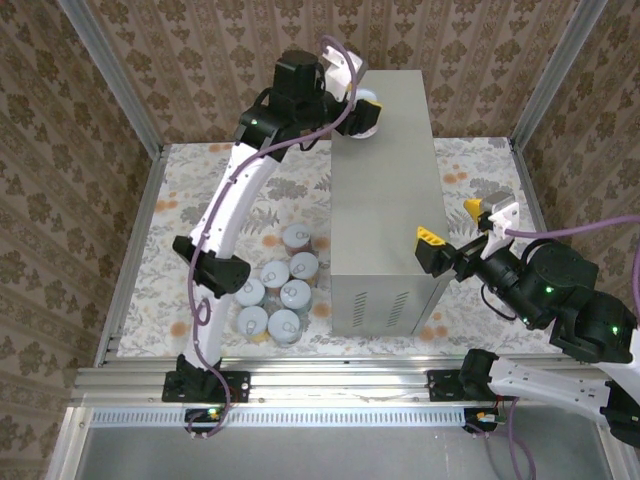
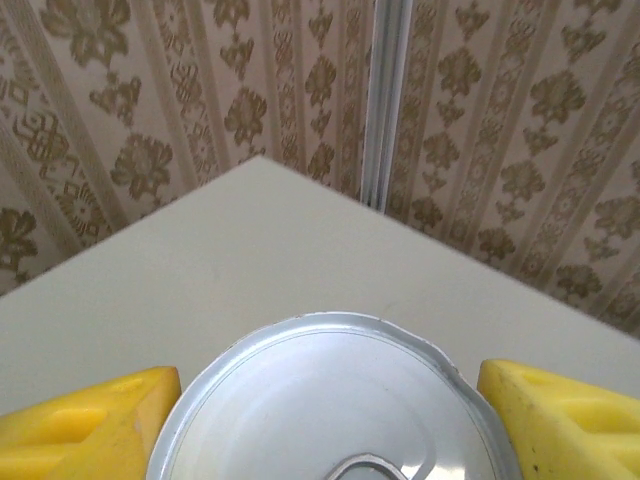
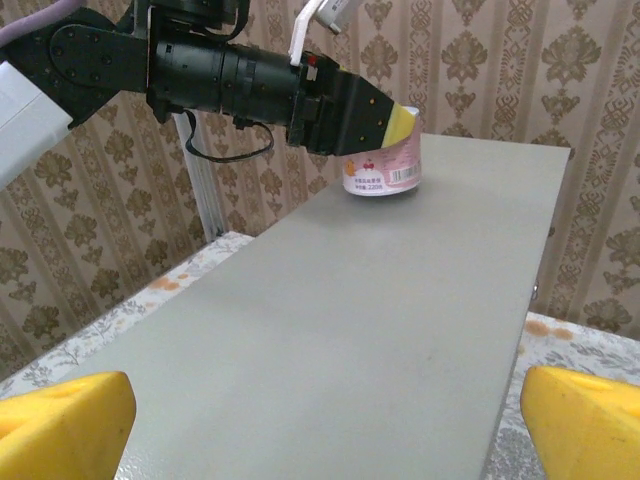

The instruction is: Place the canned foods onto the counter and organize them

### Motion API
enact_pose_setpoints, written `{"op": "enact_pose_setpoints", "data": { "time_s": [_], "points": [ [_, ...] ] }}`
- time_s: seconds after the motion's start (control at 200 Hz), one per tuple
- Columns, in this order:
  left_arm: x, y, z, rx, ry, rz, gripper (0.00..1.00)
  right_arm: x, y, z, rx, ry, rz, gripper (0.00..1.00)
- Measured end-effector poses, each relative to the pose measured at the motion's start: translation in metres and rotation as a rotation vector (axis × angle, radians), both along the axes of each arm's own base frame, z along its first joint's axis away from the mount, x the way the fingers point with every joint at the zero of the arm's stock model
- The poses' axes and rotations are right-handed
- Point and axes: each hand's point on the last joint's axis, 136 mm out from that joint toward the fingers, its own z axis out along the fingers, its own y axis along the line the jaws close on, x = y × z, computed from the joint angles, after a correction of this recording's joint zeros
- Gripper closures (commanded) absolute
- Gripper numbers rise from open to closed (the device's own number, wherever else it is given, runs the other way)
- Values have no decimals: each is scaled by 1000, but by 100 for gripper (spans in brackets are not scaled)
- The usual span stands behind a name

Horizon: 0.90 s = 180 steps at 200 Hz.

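The left fingers (image 2: 90, 430) grip a pink-labelled tin (image 3: 383, 170) by its sides at the far left corner of the counter (image 1: 385, 200). From the right wrist view its base looks to be on the top, or only just above it.

To do this well, I would make sure the base is flat on the top before opening. The fingers should then part evenly and lift straight up so the tin is not dragged. It also needs to stay clear of the edge, leaving room for neat rows.

The right fingers (image 3: 60, 420) are spread wide and empty at the near right corner.

Seven more tins (image 1: 295, 294) stand upright and clustered on the floral mat (image 1: 180, 200), just left of the counter. All their lids are sealed, so the contents are unseen.
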Motion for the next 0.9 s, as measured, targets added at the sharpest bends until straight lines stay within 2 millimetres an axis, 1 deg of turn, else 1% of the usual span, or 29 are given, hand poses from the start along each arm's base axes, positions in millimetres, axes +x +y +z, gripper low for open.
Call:
{"op": "enact_pose_setpoints", "data": {
  "time_s": [0.06,0.14,0.35,0.415,0.44,0.51,0.555,0.67,0.77,0.835,0.9],
  "points": [
    [1,0,-6,17,10,1,41,-1,-2,-1,0,0,-4,0],
    [1,-1,-7,24,1,-3,40,-1,-4,-1,1,-2,-10,0],
    [0,-2,-9,40,-16,-12,32,0,-3,-1,-1,0,-11,0],
    [0,-1,-9,42,-19,-14,26,1,-1,-3,-7,4,-11,0],
    [0,-1,-9,42,-20,-14,22,2,0,-4,-10,6,-11,0],
    [-1,-1,-9,45,-20,-20,7,5,4,-6,-23,14,-11,0],
    [-2,-2,-10,43,-15,-25,1,7,7,-8,-33,21,-11,0],
    [-8,-3,-8,30,-4,-55,0,14,18,-13,-63,38,-17,0],
    [-17,2,2,13,-2,-73,0,22,27,-14,-87,51,-25,0],
    [-26,12,12,4,-2,-76,0,28,32,-11,-97,55,-41,0],
    [-38,28,23,0,2,-63,0,36,36,-7,-103,59,-64,0]
  ]
}}
